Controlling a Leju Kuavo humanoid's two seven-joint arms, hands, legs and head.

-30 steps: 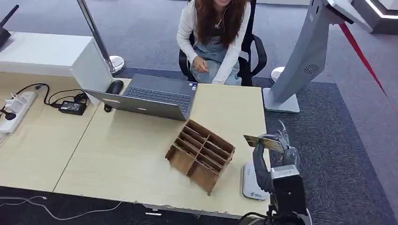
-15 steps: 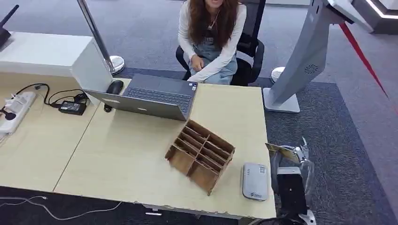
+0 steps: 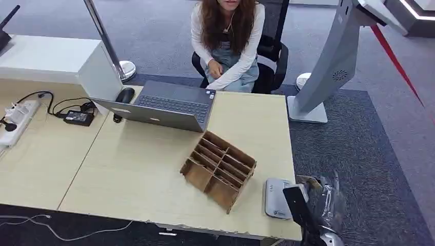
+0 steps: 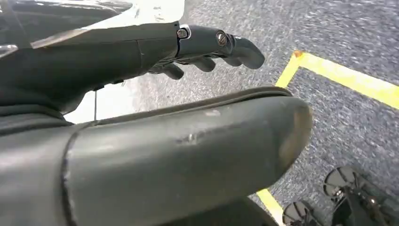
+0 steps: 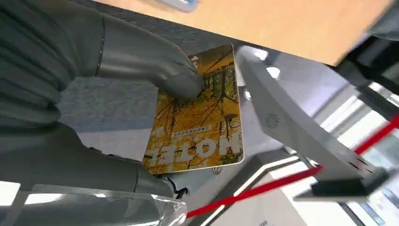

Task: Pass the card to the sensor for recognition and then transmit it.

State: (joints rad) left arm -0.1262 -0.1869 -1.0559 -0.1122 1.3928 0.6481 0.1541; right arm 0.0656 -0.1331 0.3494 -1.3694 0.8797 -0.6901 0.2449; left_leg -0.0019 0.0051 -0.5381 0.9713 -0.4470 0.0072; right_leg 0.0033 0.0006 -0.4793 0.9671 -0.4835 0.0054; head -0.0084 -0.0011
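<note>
Card (image 5: 197, 113) pinched in right hand (image 5: 94, 108) fingers (image 5: 183, 84); left hand (image 4: 155, 108) grasps nothing.

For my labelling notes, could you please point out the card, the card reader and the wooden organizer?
card (image 5: 200, 117), right wrist view, middle of printed face.
card reader (image 3: 277, 197), head view, top surface.
wooden organizer (image 3: 219, 169), head view, central dividers.

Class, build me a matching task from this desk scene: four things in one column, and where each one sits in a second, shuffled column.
Things:
1. card
2. card reader
3. laptop
4. wooden organiser

Places:
A. middle of the table
B. table's near right corner
C. held in the right robot hand
D. far edge, in front of the seated person

Pairs: 1-C, 2-B, 3-D, 4-A
</note>
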